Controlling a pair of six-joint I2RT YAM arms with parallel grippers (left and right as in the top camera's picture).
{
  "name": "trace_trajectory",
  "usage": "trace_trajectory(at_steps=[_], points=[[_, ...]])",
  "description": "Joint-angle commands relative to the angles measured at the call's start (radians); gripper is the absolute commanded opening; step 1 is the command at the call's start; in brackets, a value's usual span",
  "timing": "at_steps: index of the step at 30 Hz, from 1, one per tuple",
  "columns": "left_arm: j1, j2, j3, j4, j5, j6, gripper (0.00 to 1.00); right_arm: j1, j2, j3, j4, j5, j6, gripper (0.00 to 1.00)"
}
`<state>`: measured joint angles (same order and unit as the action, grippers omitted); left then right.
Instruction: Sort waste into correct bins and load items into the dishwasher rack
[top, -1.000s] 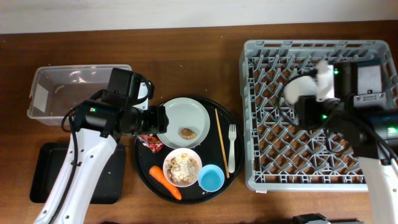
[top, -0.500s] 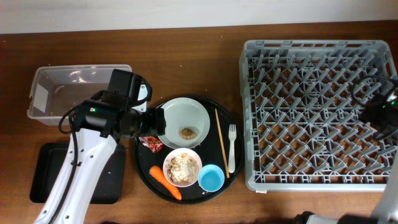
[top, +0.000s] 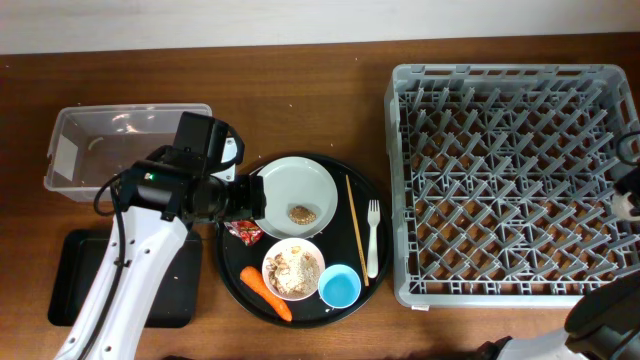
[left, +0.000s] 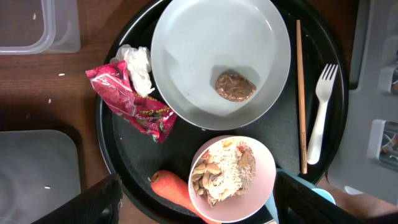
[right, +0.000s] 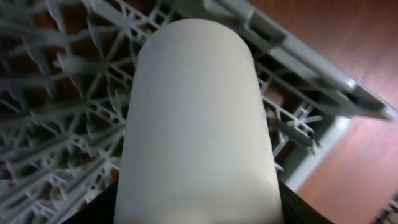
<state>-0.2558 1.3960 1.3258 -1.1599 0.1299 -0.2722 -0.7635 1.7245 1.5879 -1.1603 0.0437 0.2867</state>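
My left gripper (top: 255, 193) (left: 199, 208) hangs open over the round black tray, nothing between its fingers. Under it lie the pale plate (top: 300, 182) (left: 211, 43) with a brown food scrap (left: 235, 87), the red wrapper (left: 130, 102), the tissue wad (left: 138, 62), the carrot (left: 176, 186) and the white bowl (left: 233, 177) of scraps. The chopsticks (left: 300, 93), fork (left: 320, 112) and blue cup (top: 340, 287) lie to the right. My right gripper (right: 199, 214) is shut on the white cup (right: 193, 112) above the dishwasher rack's (top: 400, 180) (right: 62, 124) edge.
The clear tub (top: 100, 150) stands at the back left and the shallow black tray (top: 80, 280) in front of it. The round black tray (top: 228, 255) lies between these and the rack. My right arm is nearly outside the overhead view, at the right edge.
My right arm, with the white cup, has swung from over the rack's back right off to the right edge. The left gripper has hardly moved.
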Motion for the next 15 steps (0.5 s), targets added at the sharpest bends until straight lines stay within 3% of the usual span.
trace_trajectory(at_steps=[1,15], points=[[-0.005,-0.003,0.001,-0.004,-0.004,0.013,0.77,-0.012,0.040,0.018,0.027,-0.085,0.010,0.29],[-0.004,-0.003,0.001,-0.008,-0.004,0.012,0.77,-0.012,0.112,0.008,0.006,0.024,0.011,0.29]])
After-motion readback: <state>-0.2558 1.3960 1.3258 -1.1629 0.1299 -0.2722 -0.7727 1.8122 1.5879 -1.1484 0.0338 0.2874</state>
